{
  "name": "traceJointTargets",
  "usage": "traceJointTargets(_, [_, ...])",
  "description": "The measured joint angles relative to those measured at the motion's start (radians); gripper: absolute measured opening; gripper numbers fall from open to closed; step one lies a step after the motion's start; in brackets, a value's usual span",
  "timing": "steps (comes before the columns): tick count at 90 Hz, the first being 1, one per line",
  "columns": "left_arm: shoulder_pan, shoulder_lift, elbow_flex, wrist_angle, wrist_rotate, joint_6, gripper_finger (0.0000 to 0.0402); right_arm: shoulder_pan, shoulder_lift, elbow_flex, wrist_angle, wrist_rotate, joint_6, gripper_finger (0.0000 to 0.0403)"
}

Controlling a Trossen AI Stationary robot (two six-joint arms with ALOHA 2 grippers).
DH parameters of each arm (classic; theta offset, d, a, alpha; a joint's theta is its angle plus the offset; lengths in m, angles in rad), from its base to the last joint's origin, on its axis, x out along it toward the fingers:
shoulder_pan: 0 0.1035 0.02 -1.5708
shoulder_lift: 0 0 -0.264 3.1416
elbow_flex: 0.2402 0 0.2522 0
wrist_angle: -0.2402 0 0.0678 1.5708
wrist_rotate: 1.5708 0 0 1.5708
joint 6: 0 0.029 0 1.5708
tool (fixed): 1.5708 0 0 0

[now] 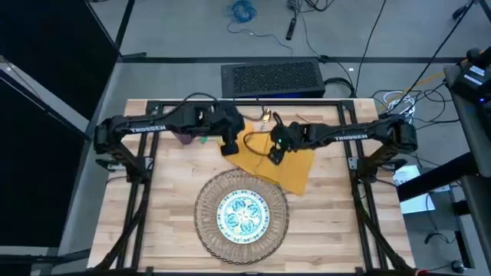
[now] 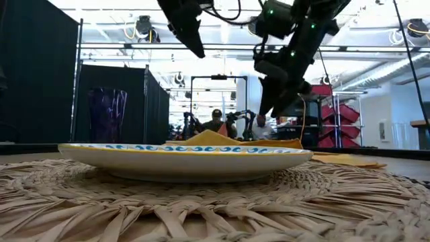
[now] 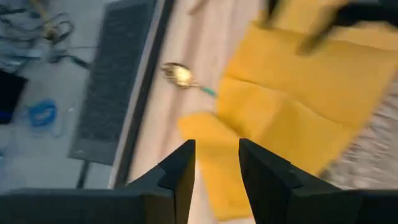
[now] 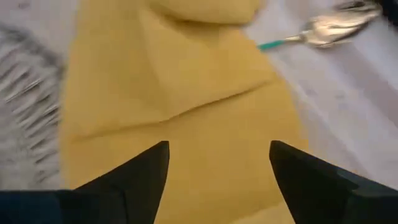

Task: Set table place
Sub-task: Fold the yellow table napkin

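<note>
A round woven mat (image 1: 205, 230) lies at the table's near middle, and a white plate with a teal pattern (image 1: 242, 214) rests on it. Behind the mat a yellow napkin (image 1: 291, 165) lies rumpled on the planks, with a raised fold (image 2: 209, 138). A gold spoon with a teal handle (image 3: 180, 74) lies past the napkin's far edge. The purple cup (image 2: 107, 114) stands at the far left. My left gripper (image 3: 216, 149) hangs narrowly open above the napkin's left corner. My right gripper (image 4: 217, 152) hangs wide open above the napkin's middle. Neither touches it.
A black perforated box (image 1: 271, 77) sits just beyond the table's far edge. The table's black frame posts (image 1: 138, 184) run along both sides. Bare planks (image 1: 165, 215) show left and right of the mat.
</note>
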Motion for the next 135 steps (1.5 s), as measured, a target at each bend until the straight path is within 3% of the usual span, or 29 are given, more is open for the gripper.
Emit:
traceJointTargets(6, [-0.045,-0.016,-0.036,-0.016,0.003,-0.033,0.0109,-0.016,0.0,0.0,-0.037,-0.044,0.002,0.0262])
traceJointTargets(19, [-0.118,-0.067,-0.198,0.06,-0.009,-0.109,0.0109,-0.01,0.0,-0.001,-0.164,-0.02,0.056,0.0262])
traceJointTargets(31, [-0.144,-0.114,-0.366,0.269,-0.009,-0.162,0.0109,-0.022,0.0,-0.001,-0.211,-0.024,0.143,0.0262])
traceJointTargets(41, [-0.161,-0.133,-0.432,0.371,-0.003,-0.179,0.0109,0.02,0.0,-0.002,-0.223,-0.041,0.252,0.0261])
traceJointTargets(67, [-0.211,-0.132,-0.442,0.432,-0.003,-0.099,0.0109,0.17,0.015,-0.002,-0.198,0.041,0.587,0.0261])
traceJointTargets(87, [-0.234,-0.144,-0.442,0.427,-0.004,-0.052,0.0109,0.225,0.126,-0.002,-0.135,0.052,0.68,0.0261])
traceJointTargets(108, [-0.248,-0.174,-0.442,0.405,-0.005,-0.038,0.0109,0.264,0.146,-0.003,-0.152,0.165,0.79,0.0261])
traceJointTargets(118, [-0.247,-0.181,-0.442,0.402,-0.004,-0.038,0.0109,0.294,0.148,-0.003,-0.166,0.181,0.897,0.0261])
traceJointTargets(135, [-0.247,-0.182,-0.442,0.403,-0.004,-0.035,0.0109,0.351,0.158,-0.002,-0.18,0.325,1.104,0.026])
